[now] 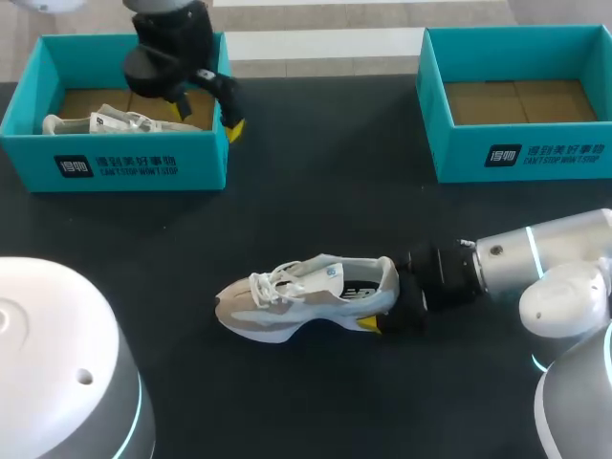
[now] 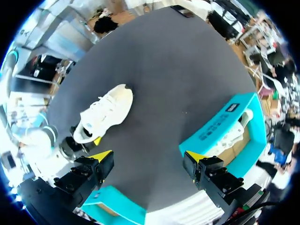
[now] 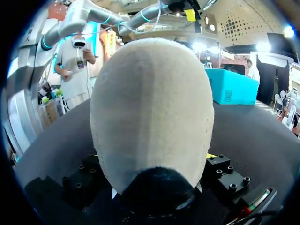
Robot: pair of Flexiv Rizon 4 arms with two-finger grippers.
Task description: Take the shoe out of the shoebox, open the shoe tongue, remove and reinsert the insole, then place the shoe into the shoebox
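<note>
Shoe (image 1: 306, 296): upright on the table (image 1: 335, 191) near its middle, toe towards my left, outside both boxes. My right gripper (image 1: 387, 317) is closed on the heel, a finger on each side. My left gripper (image 2: 149, 158) hangs wide open and empty over the left shoebox (image 1: 115, 158). Risk, as I judge it: held by the heel alone, the shoe may pivot or slip when the tongue is pulled.

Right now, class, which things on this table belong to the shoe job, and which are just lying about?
Job: shoe on the table; right claw gripping its heel; empty box.
Lying about, probably: second box; spare shoe inside it.
</note>
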